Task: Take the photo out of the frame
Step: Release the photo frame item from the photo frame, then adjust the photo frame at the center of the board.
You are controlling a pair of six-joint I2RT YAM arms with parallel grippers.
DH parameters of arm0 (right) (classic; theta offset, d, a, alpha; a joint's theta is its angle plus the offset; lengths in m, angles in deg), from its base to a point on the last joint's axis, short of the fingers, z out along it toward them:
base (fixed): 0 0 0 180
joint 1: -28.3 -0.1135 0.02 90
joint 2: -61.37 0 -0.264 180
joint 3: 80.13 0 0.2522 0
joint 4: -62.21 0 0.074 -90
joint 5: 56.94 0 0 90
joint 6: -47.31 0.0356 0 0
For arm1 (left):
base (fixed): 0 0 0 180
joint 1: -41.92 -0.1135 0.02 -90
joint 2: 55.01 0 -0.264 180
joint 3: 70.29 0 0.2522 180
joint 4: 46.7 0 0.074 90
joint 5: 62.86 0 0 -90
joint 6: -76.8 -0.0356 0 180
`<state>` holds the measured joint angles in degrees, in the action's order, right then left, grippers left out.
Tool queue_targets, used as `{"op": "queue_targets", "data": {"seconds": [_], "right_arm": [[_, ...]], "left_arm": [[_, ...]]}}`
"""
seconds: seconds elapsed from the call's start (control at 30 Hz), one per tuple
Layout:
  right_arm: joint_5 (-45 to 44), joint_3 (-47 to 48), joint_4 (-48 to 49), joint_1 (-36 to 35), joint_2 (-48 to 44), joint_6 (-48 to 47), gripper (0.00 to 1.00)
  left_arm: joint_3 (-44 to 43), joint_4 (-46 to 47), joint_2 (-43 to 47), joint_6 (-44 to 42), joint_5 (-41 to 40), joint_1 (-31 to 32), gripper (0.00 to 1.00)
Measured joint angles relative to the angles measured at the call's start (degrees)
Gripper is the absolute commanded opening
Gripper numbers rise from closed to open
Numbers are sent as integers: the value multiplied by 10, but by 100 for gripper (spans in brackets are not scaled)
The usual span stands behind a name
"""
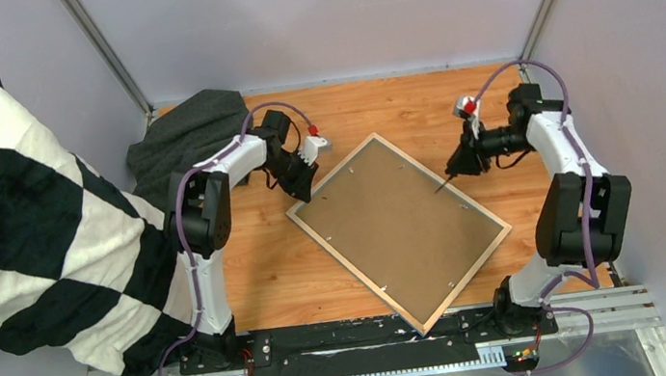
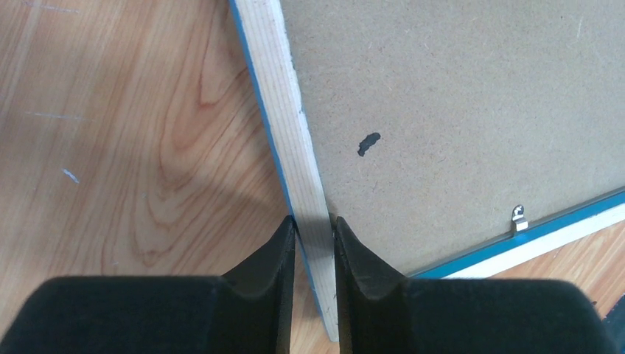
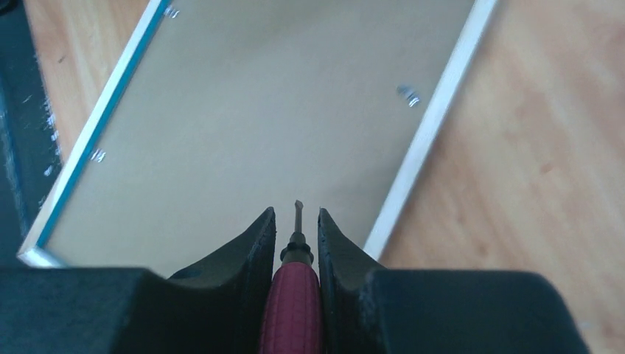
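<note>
I read left jaws clamped on the frame (image 1: 468, 279), at its pale wood far-left edge | frame face down mid-tabletop (image 1: 264, 285), backing board (image 1: 397, 223) up | right jaws gripping red-handled screwdriver (image 3: 291, 310), tip over the board's right side

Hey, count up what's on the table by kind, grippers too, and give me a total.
frame: 1
backing board: 1
screwdriver: 1
grey cloth: 1
grippers: 2, the left gripper and the right gripper
Total: 6
</note>
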<state>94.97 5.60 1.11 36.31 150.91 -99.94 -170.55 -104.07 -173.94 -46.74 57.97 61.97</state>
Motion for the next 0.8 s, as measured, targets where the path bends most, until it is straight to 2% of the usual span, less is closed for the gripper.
{"op": "queue_targets", "data": {"seconds": [0.17,0.3,0.5,0.8], "right_arm": [[0,9,-250,67,64,-239,0],[-8,30,-337,104,133,-326,0],[-26,59,-386,127,149,-357,0],[-72,57,-401,127,148,-355,0]], "left_arm": [[-9,-5,-7,39,-16,-1,0],[11,20,4,83,-26,-4,0],[61,81,30,147,-14,-22,0],[125,164,68,230,-26,-68,0]]}}
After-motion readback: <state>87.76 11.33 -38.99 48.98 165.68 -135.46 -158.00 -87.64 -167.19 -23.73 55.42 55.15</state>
